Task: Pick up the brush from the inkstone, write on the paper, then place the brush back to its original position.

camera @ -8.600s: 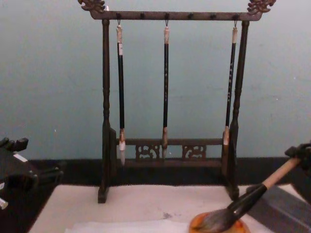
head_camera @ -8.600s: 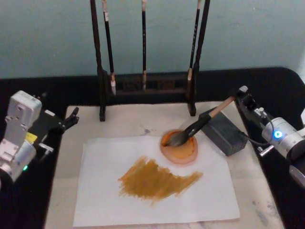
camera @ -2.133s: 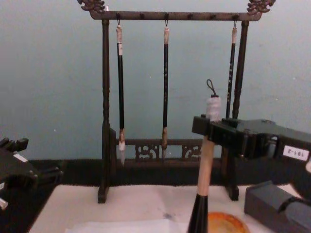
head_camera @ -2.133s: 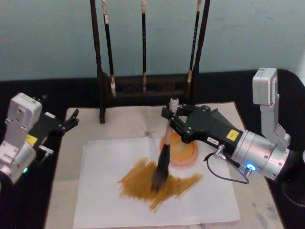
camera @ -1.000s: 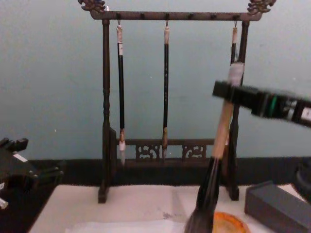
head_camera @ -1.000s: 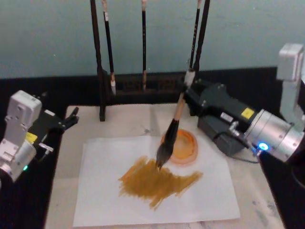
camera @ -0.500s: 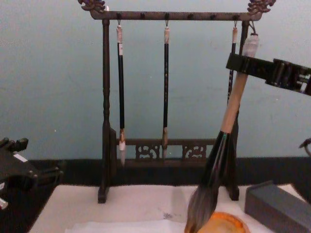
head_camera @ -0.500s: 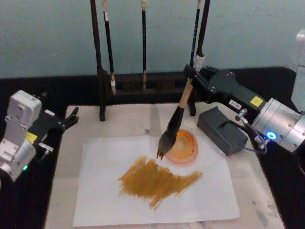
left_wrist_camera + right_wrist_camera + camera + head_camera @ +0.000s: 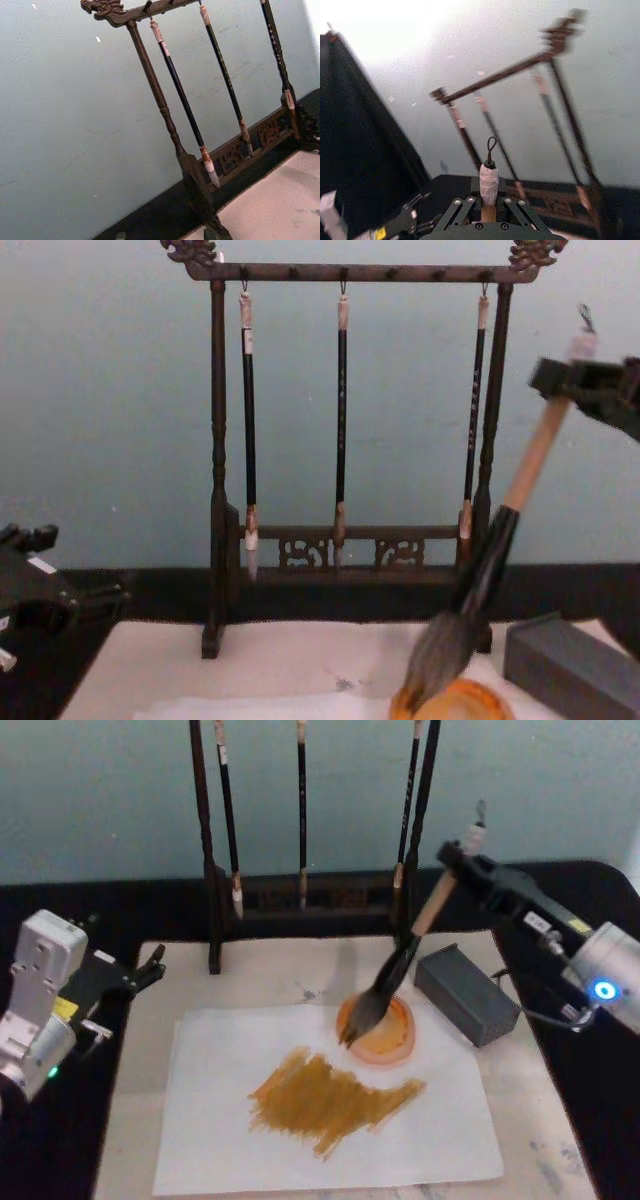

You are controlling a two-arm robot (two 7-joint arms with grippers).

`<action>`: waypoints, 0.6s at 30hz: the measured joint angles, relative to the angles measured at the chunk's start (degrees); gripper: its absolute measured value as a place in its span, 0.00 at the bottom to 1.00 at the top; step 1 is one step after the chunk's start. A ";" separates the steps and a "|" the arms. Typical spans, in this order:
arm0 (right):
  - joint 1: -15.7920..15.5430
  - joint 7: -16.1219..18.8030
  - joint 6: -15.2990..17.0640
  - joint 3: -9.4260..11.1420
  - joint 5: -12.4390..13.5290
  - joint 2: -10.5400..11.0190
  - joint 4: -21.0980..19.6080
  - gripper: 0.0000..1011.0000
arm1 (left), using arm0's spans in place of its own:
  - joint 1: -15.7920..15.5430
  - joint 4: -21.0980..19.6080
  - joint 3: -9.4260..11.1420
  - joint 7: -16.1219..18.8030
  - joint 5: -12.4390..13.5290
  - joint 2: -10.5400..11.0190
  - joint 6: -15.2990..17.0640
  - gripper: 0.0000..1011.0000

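Note:
My right gripper [image 9: 452,863] is shut on the pale upper handle of the brush [image 9: 400,970], which leans down to the left. Its bushy bristles rest on the left part of the orange-brown inkstone [image 9: 392,1038]. In the chest view the brush [image 9: 492,560] slants from my right gripper [image 9: 566,381] down to the inkstone [image 9: 460,706]. In the right wrist view the brush's corded whitish end [image 9: 489,179] stands up between the fingers [image 9: 461,207]. The white paper [image 9: 230,1055] carries a wide orange-brown smear. My left gripper [image 9: 148,967] is parked open at the mat's left edge.
A dark wooden rack [image 9: 300,900] with three thin hanging brushes stands at the back, also seen in the chest view [image 9: 340,270] and left wrist view [image 9: 165,107]. A grey rectangular block [image 9: 466,992] lies right of the inkstone. The beige mat [image 9: 270,975] lies under the paper.
My right gripper has moved right and back with the brush, tilting it more. The bristles have gone from above the paper's smear to the inkstone. The left arm has stayed still.

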 joint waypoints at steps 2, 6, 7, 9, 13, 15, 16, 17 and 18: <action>-0.45 -1.22 1.81 1.36 3.40 -0.22 1.05 0.16 | 0.00 0.00 0.00 0.00 0.00 0.00 0.00 1.00; -1.07 -3.68 5.20 3.77 9.61 -0.85 3.02 0.16 | 0.00 0.00 0.00 0.00 0.00 0.00 0.00 1.00; -1.12 -4.20 5.79 4.19 10.64 -1.02 3.44 0.16 | 0.00 0.00 0.00 0.00 0.00 0.00 0.00 1.00; -1.17 -6.07 7.67 5.43 13.96 -1.60 4.87 0.16 | 0.00 0.00 0.00 0.00 0.00 0.00 0.00 1.00; -0.66 -8.89 9.90 6.45 18.19 -2.43 7.68 0.16 | 0.00 0.00 0.00 0.00 0.00 0.00 0.00 1.00; -0.32 -9.52 10.27 6.45 18.91 -2.64 8.64 0.16 | 0.00 0.00 0.00 0.00 0.00 0.00 0.00 1.00; -0.19 -9.73 10.34 6.40 19.11 -2.71 9.06 0.16 | 0.00 0.00 0.00 0.00 0.00 0.00 0.00 1.00; 0.05 -9.97 10.36 6.26 19.30 -2.80 9.57 0.16 | 0.00 0.00 0.00 0.00 0.00 0.00 0.00 1.00; 0.43 -10.23 10.33 5.96 19.40 -2.93 10.38 0.16 | 0.00 0.00 0.00 0.00 0.00 0.00 0.00 1.00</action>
